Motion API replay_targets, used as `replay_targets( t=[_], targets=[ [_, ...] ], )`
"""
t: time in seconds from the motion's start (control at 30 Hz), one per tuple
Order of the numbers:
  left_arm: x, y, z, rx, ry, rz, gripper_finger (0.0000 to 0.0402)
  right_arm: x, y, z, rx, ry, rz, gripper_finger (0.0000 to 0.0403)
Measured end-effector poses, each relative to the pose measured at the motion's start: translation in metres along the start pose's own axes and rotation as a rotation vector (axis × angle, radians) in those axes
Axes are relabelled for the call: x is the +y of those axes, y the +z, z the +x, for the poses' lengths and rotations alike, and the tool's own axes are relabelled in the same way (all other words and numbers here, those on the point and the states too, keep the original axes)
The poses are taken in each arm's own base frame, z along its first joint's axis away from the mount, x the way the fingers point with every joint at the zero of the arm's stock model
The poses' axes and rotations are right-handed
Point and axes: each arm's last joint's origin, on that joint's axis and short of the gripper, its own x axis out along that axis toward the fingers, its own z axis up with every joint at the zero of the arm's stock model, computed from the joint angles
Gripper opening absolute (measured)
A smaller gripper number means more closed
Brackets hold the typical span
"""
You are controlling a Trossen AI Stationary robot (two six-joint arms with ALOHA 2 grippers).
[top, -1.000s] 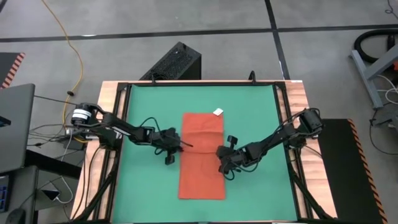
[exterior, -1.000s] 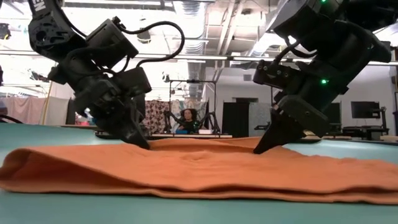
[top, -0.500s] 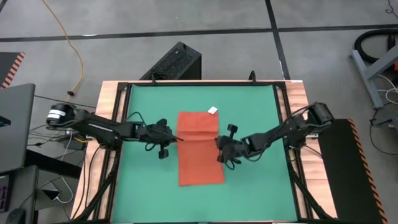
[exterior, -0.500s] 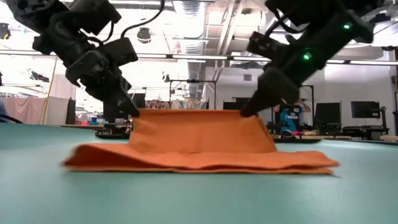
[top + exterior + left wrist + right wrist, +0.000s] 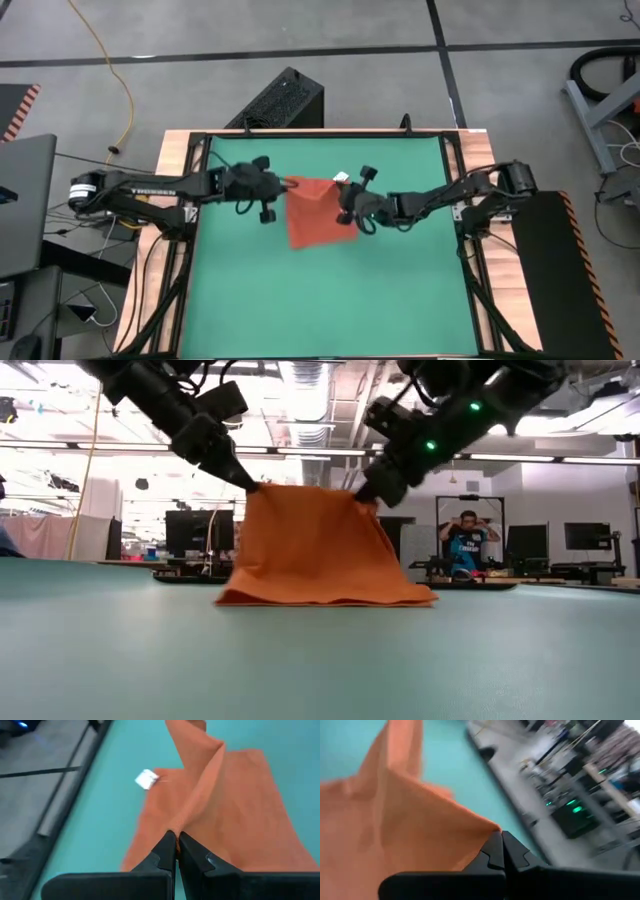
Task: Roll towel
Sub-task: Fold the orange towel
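The orange-red towel (image 5: 318, 215) hangs between my two grippers over the far half of the green mat. In the low view the towel (image 5: 320, 550) drapes down like a tent, with its lower edge (image 5: 325, 600) resting on the mat. Its white tag (image 5: 340, 177) sits at the far end. My left gripper (image 5: 285, 187) is shut on the towel's left side. My right gripper (image 5: 344, 205) is shut on its right side. Both are raised well above the mat. My left gripper pinches the towel's left edge (image 5: 176, 822) between its two fingers, on a raised ridge of cloth. It comes from the table's left, slanting down. The cloth falls away from the fingertips to the mat. My right gripper pinches a peaked point on the towel's right edge (image 5: 487, 827) between its two fingers. It comes from the table's right, close to level. The held part is lifted clear and the cloth hangs slack below it.
Bare green mat (image 5: 320, 300) stretches toward the near edge. Wooden side rails (image 5: 180, 200) frame the table. A black box (image 5: 285, 100) stands on the floor beyond the far edge. A person (image 5: 467, 545) sits in the room behind.
Both grippers have risen and gone toward the table's far edge, carrying the towel's side edges up with them. The towel, which lay flat and long on the mat, now hangs as a tent. Its near end has been dragged toward the far edge.
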Motion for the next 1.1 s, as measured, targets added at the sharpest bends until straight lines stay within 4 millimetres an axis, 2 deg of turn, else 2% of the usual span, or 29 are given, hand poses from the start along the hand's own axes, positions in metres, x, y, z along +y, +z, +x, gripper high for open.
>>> replay_targets(
  t=[0.17,0.5,0.6,0.73,0.87,1.0,1.1],
  targets=[
    [0.032,0.008,-0.003,0.033,0.095,0.11,0.0,-0.024,0.017,0.015,-0.011,-0.105,-0.056,0.0],
    [0.084,0.029,-0.017,-0.019,0.208,0.338,0.0,-0.063,0.028,0.034,-0.124,-0.256,0.037,0.0],
    [0.094,0.038,-0.023,-0.037,0.245,0.393,0.0,-0.072,0.032,0.036,-0.163,-0.303,0.047,0.0],
    [0.097,0.041,-0.025,-0.034,0.261,0.467,0.0,-0.077,0.032,0.038,-0.173,-0.324,0.056,0.0],
    [0.088,0.036,-0.023,-0.008,0.139,0.463,0.0,-0.065,0.025,0.039,-0.143,-0.316,0.045,0.0],
    [0.064,0.018,-0.014,0.077,-0.05,0.419,0.0,-0.028,0.008,0.038,-0.08,-0.278,-0.001,0.0],
    [0.039,0.003,-0.008,0.119,-0.183,0.391,0.0,0.008,0.002,0.025,-0.052,-0.243,-0.047,0.0]
  ],
)
